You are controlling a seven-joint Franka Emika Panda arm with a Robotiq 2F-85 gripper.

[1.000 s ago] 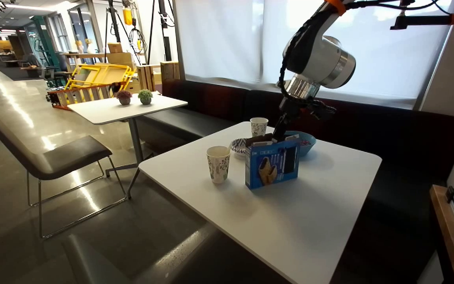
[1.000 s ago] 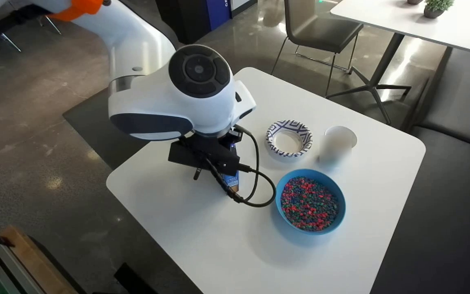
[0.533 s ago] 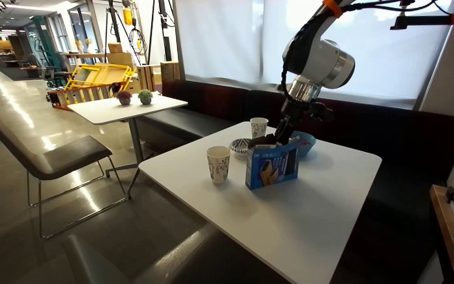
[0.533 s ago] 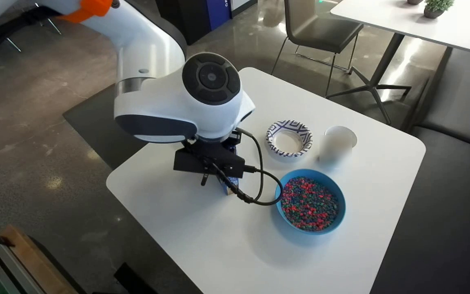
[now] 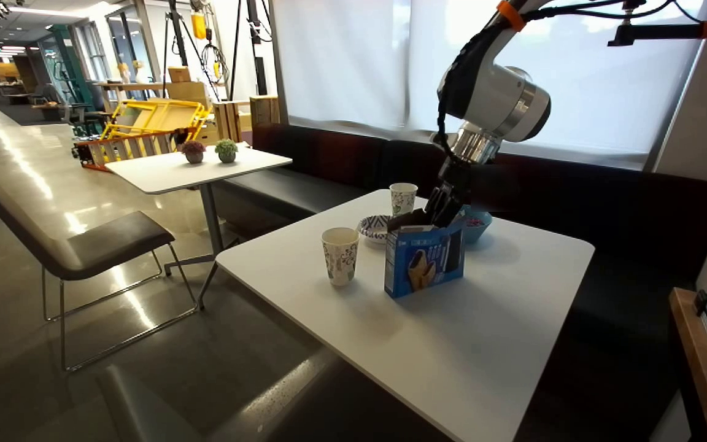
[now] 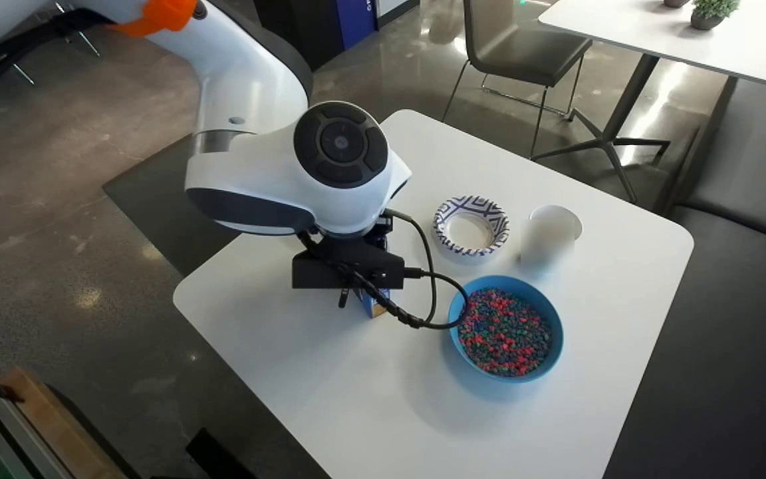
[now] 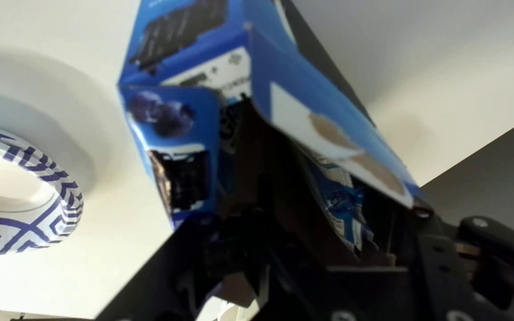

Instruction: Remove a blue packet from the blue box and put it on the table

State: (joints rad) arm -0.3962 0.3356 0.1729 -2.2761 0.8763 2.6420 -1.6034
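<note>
Wrist view alone shows the glossy blue-and-white foil packet (image 7: 342,203), lying inside the printed blue cardboard box (image 5: 425,261). The packet looks creased and half in shadow. Upright on the smooth white square table (image 6: 383,399), the box gapes at the top, dark brown within. The black gripper (image 5: 440,218) reaches down to that opening; its jaws look partly spread, though darkness leaves contact uncertain. Nearby, a round blue bowl (image 6: 506,281) holds small multicoloured pieces (image 6: 504,331).

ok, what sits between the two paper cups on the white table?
In an exterior view: a patterned bowl, standing on the white table roughly in line from the nearer cup to the farther cup.
</note>
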